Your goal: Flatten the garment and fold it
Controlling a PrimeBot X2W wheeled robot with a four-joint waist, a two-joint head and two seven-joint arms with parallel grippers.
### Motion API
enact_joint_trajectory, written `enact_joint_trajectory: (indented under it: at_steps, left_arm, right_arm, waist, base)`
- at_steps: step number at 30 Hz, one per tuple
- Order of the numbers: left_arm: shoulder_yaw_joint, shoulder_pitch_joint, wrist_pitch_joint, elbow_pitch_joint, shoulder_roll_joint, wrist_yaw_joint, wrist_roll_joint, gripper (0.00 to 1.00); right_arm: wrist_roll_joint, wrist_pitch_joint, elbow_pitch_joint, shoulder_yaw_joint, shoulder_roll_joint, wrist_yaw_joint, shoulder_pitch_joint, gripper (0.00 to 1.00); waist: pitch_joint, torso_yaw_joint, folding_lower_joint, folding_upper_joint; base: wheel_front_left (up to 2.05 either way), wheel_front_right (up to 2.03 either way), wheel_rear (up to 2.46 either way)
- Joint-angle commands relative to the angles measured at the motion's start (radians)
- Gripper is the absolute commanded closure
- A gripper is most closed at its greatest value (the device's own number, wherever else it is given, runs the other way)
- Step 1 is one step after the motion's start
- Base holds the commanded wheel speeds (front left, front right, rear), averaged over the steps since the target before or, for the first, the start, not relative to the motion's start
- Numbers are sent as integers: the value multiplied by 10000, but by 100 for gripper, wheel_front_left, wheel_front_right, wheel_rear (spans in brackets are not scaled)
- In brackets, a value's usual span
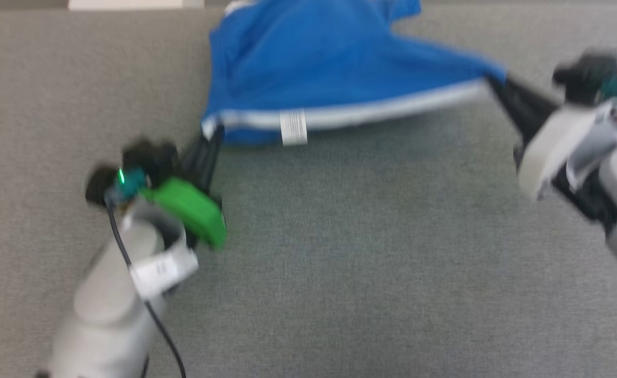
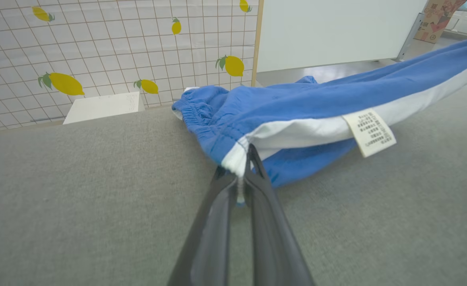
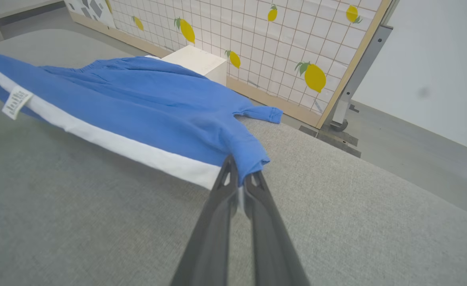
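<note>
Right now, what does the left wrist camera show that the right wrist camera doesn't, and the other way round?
Left wrist view: up close, the left gripper shut on a white-trimmed corner of the garment, with a cardboard box far behind. Right wrist view: up close, the right gripper shut on the opposite blue corner, plus the panel's metal leg. Both: the blue garment stretched over the grey surface, its white label, the lemon-patterned panel and a white box.
</note>
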Motion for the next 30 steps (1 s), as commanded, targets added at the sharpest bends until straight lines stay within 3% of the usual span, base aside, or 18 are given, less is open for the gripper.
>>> enact_joint_trajectory:
  at_steps: [1, 6, 12, 16, 25, 30]
  left_arm:
    - [5, 540, -44, -161, 16, 101, 22, 100]
    - [-54, 2455, -44, -727, 83, 321, 22, 100]
    - [-87, 4158, -42, -1304, 313, 735, -45, 100]
    - [-156, 5192, 124, -1809, 585, 1015, -96, 100]
    - [-403, 6995, 906, -3167, 1130, 1562, -204, 100]
    - [-487, 7422, 1106, -3509, 1216, 1838, -177, 100]
  right_arm:
    - [125, 44, -220, 155, -232, -15, 456, 100]
    - [464, 28, -1130, 267, -1040, -15, 2298, 100]
    - [509, 225, -2303, 20, -1483, -15, 4773, 100]
    - [369, 639, -3063, -238, -1454, -15, 6340, 100]
    - [8, 1490, -4500, -1927, -1087, -15, 9600, 100]
    - [-498, 1906, -5143, -2854, -745, -15, 10523, 100]
  waist:
    - [-1130, 44, 1, 0]
    - [-2015, 137, 1, 0]
    - [-2879, 102, 1, 0]
    - [-3320, 69, 1, 0]
    - [-3822, 286, 1, 0]
    - [-3810, 336, 1, 0]
  base:
    - [0, 0, 0]
    - [0, 0, 0]
    - [0, 0, 0]
    - [0, 0, 0]
    - [0, 0, 0]
    - [0, 0, 0]
